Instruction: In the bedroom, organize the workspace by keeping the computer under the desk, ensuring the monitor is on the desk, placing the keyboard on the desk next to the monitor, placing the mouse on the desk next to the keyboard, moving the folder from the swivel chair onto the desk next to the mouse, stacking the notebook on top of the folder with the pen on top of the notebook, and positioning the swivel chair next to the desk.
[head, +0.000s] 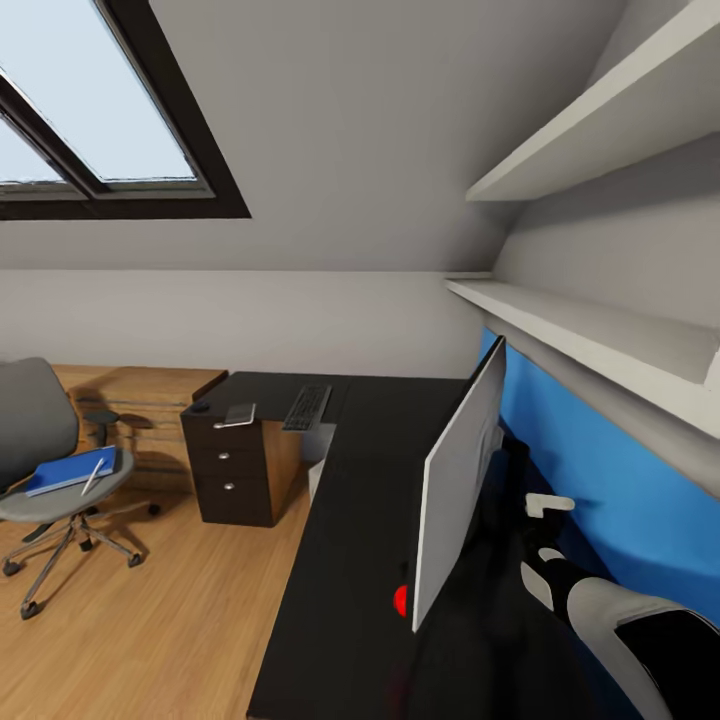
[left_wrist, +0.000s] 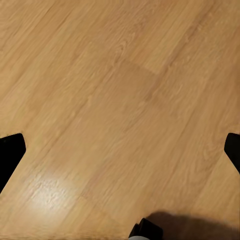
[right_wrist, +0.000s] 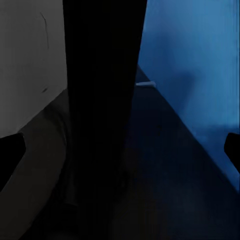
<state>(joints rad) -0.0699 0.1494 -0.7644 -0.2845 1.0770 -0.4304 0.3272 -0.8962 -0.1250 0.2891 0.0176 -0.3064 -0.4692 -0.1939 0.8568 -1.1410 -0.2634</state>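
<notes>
monitor (head: 458, 490): standing on the desk (head: 340, 560), white back toward the blue panel (head: 600, 480), red light low at its base
right gripper (right_wrist: 120, 150): behind the monitor near the blue panel, fingers wide apart, nothing between them
left gripper (left_wrist: 120, 150): spread open too, pointing at bare wood floor (left_wrist: 120, 90)
keyboard (head: 307, 407): far end of the desk, near the notebook (head: 239, 414) and mouse (head: 201, 407)
chair (head: 50, 470): well away from the desk, folder (head: 72, 471) on the seat with the pen (head: 93, 476) on top
</notes>
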